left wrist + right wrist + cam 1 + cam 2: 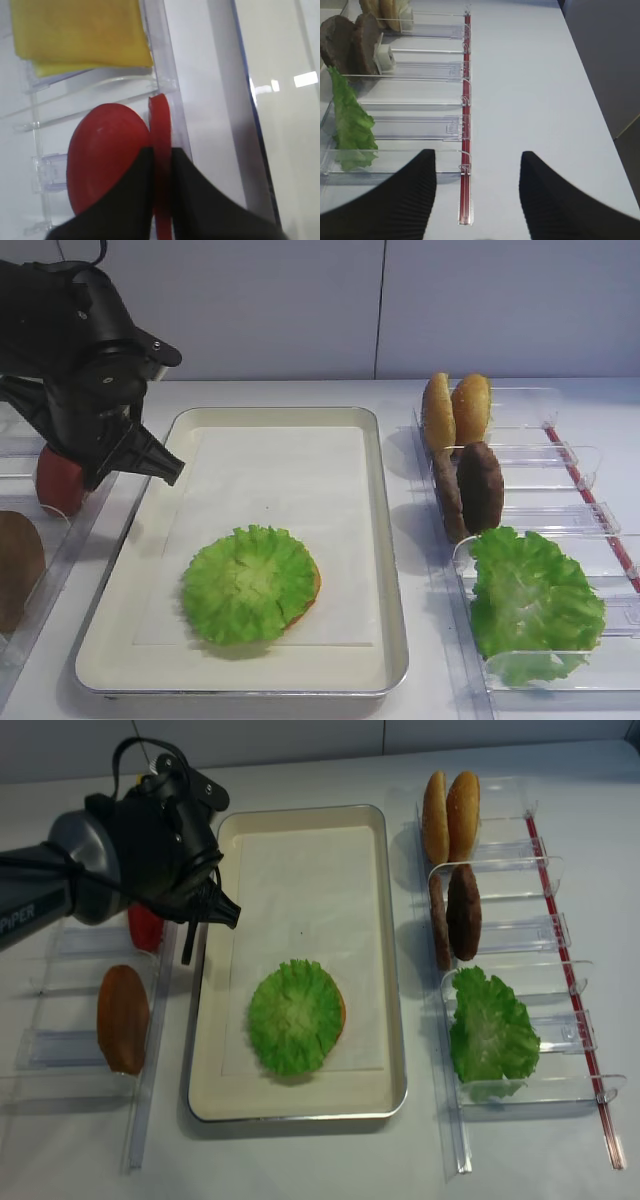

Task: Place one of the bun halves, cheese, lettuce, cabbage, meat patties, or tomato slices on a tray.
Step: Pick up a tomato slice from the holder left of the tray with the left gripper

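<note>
In the left wrist view my left gripper (161,151) is shut on a thin red tomato slice (160,117) that stands on edge between the two black fingers. A second tomato slice (102,155) stands right beside it in the clear holder, with yellow cheese (80,35) behind. From above, the left arm hangs over the tomato slices (58,480) just left of the tray (392,570). On the tray's paper a lettuce leaf (248,585) covers a bun half (313,585). My right gripper (477,165) is open and empty above the white table.
Clear holders on the right carry bun halves (455,410), meat patties (478,485) and lettuce (530,605), edged by a red strip (465,125). A brown round piece (123,1018) stands in the left holder. The tray's far half shows bare paper (285,475).
</note>
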You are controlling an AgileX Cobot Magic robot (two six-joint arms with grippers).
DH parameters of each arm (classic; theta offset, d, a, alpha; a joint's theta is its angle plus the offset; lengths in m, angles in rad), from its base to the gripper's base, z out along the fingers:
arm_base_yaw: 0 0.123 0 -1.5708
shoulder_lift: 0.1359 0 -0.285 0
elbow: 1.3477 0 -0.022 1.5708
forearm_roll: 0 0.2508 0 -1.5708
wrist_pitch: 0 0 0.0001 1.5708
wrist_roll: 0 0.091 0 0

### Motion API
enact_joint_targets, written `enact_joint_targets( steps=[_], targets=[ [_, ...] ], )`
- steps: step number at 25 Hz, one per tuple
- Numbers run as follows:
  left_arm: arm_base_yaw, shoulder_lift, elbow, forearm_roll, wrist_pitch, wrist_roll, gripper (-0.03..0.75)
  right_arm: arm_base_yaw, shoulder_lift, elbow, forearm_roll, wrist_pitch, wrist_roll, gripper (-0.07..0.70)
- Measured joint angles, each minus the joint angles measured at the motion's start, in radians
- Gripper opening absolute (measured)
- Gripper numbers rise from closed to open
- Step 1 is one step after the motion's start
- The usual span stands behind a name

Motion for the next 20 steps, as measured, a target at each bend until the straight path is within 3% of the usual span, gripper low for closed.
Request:
enact_joint_targets(
  steps=[7, 12, 20],
  targets=[
    [0.0, 0.0, 0.0, 0.002, 0.013, -0.001, 0.065, 0.0, 0.0, 0.0, -0.002, 0.0, 0.0, 0.401],
    [-0.002, -0.009, -0.001, 0.002, 0.055, -0.001, 0.065, 0.0, 0.0, 0.0, -0.002, 0.0, 0.0, 0.401],
    [-0.066, -0.128, -0.043, -0.042, 0.093, 0.01, 0.064, 0.0, 0.0, 0.0, -0.002, 0.0, 0.0, 0.401]
  ],
)
